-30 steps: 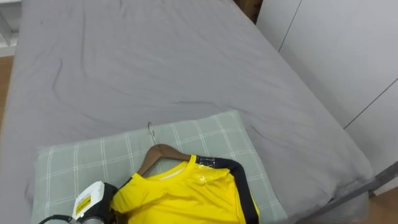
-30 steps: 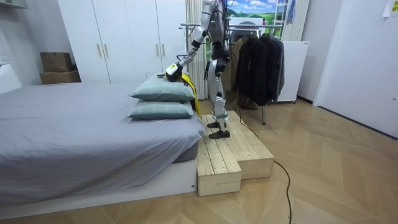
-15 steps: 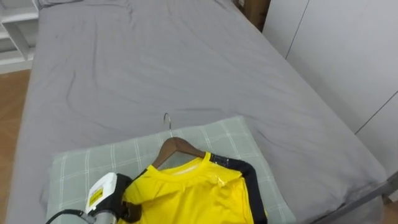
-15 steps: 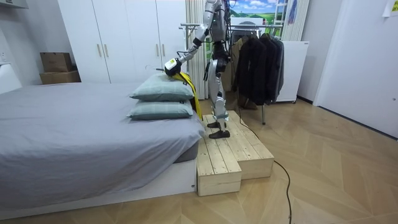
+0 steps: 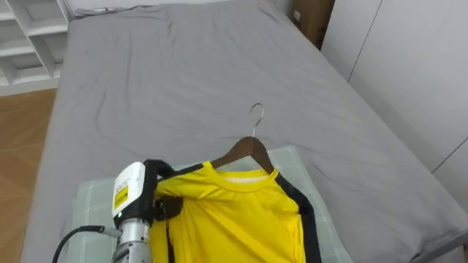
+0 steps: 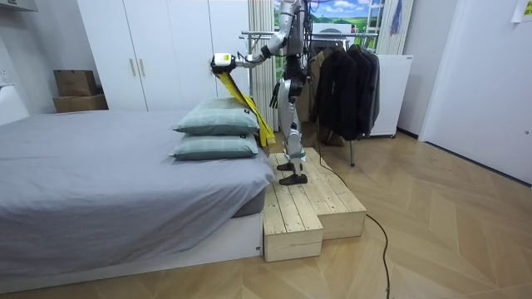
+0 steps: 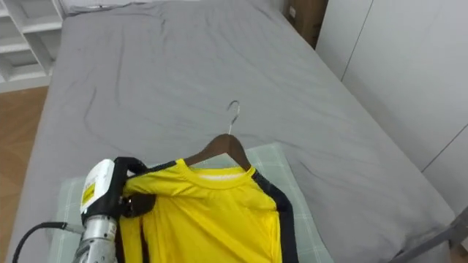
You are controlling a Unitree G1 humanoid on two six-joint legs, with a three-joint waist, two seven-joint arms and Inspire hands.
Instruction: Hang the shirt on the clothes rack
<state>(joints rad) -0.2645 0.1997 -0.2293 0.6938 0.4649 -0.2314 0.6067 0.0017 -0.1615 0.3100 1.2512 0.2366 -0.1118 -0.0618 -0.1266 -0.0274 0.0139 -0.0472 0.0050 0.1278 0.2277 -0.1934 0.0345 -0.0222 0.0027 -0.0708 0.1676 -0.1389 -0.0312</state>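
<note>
Left robot hand (image 5: 156, 196) has its fingers clamped on the left shoulder of the wooden hanger (image 5: 245, 151), through the yellow shirt (image 5: 234, 219). The shirt is on the hanger, held up above the pillow (image 5: 91, 200) at the foot of the bed (image 5: 183, 73).

How I'd run this step:
- Grip is off-centre, so expect the hanger to droop on the free side. Keep the wrist level.
- Keep the hook (image 5: 256, 112) pointing up and out. It has to go over the rail first.
- Turn slowly; the shirt tail hangs low and could snag the pillow.
- You're on the wooden platform (image 6: 306, 199), so watch the edge when turning.

View differences:
- The eye views give the grip, the hook's direction and the collar seated on the hanger. No target visible there.
- The room view gives the clothes rail (image 6: 264, 35) behind you with dark clothes (image 6: 341, 83) on it, and the shirt dangling down past the edge of the stacked pillows.
</note>
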